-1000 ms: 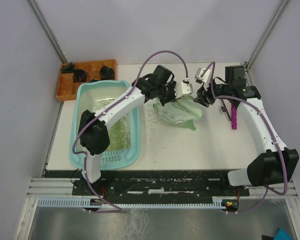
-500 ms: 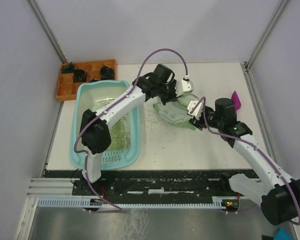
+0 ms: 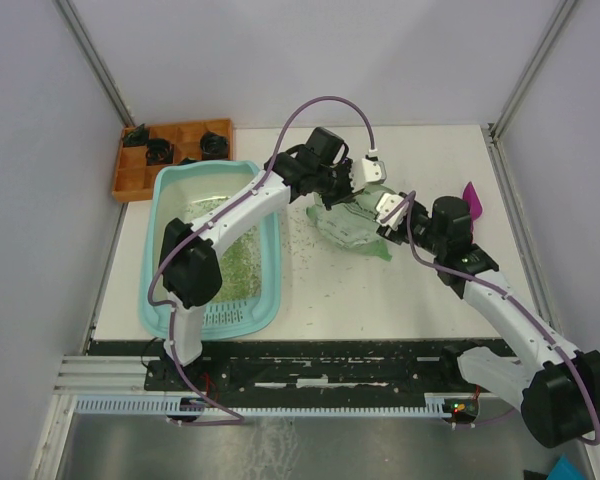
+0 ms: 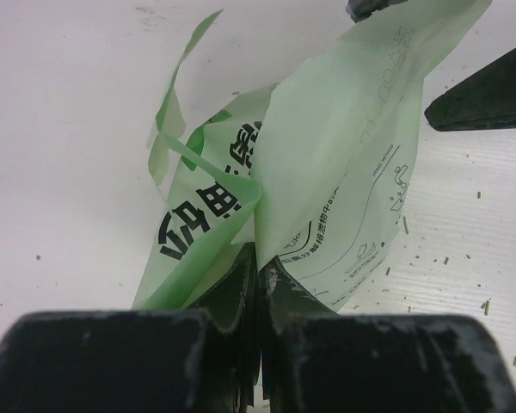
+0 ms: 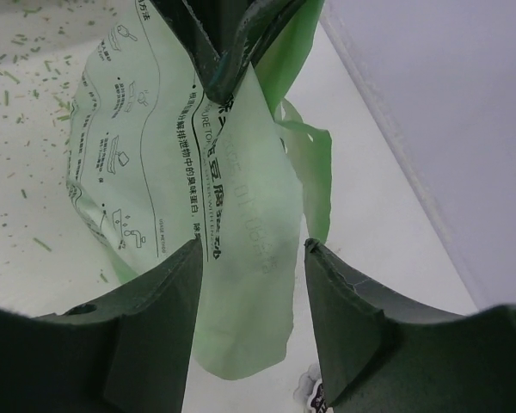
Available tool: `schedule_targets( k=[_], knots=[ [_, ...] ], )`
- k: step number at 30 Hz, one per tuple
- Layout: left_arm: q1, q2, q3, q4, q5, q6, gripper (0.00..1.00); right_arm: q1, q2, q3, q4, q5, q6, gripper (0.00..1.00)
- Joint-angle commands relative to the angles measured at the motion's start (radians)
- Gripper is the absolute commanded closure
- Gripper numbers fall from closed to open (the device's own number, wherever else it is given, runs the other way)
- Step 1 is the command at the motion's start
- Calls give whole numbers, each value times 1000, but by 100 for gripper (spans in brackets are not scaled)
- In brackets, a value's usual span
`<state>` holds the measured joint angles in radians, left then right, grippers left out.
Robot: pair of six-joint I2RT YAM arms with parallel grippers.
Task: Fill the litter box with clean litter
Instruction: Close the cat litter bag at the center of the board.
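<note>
By litter box (image 3: 225, 317) — left fingers (image 4: 237, 303) pinch bag (image 4: 327, 172) | right fingers (image 5: 150, 331) apparently straddling

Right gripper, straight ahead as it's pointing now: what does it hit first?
The bag: its printed film lies right ahead of the open right gripper, about level with the fingertips. Beyond it the left gripper pinches the same bag; depth there is unclear.

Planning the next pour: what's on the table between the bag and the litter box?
Top view: only a strip of table scattered with spilled litter separates bag and litter box; the left arm crosses above.
</note>
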<state>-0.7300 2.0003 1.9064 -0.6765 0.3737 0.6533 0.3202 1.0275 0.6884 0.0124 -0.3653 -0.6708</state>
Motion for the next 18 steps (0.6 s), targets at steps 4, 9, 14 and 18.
schedule_targets(
  k=[4,9,14,18],
  knots=[
    [-11,-39,21,89,62,-63,97,-1,6,36,26,-38,-48,41],
    [-11,-42,22,91,58,-67,97,-1,47,55,-32,-114,-68,42],
    [-11,-46,19,91,52,-70,97,-2,101,74,-50,-118,-59,48],
    [-11,-46,18,91,48,-74,97,-2,133,122,-78,-103,-62,81]
  ],
)
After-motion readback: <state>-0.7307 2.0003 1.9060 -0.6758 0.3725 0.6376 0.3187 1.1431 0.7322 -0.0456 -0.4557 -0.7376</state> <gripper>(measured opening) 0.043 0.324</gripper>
